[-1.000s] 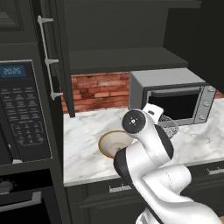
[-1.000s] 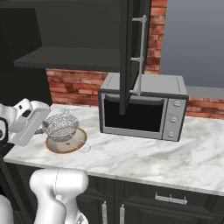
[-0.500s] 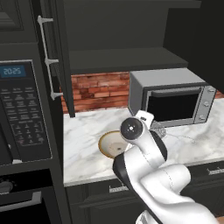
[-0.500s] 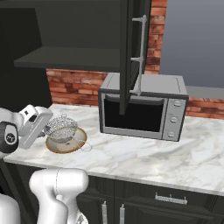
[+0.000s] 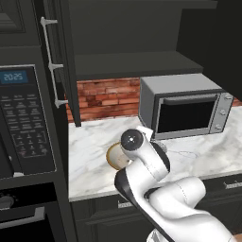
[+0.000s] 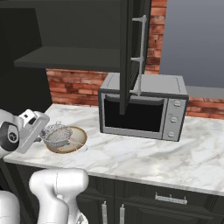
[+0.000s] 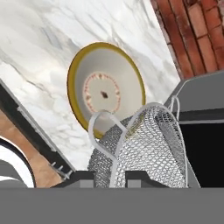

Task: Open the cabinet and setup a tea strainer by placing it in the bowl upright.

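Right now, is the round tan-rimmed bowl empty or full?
Empty: the round tan-rimmed bowl shows its bare cream inside and dark centre mark in the hand view, with the silver wire-mesh tea strainer held above its edge.

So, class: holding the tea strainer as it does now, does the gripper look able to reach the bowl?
Probably yes. The gripper is shut on the tea strainer, which hangs just over the bowl, and nothing stands between them on the marble counter.

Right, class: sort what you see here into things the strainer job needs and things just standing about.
Belongs to the job:
cabinet, doors open
tea strainer, held in the shut gripper
bowl, on the counter

Just standing about:
microwave
brick wall
wall oven panel
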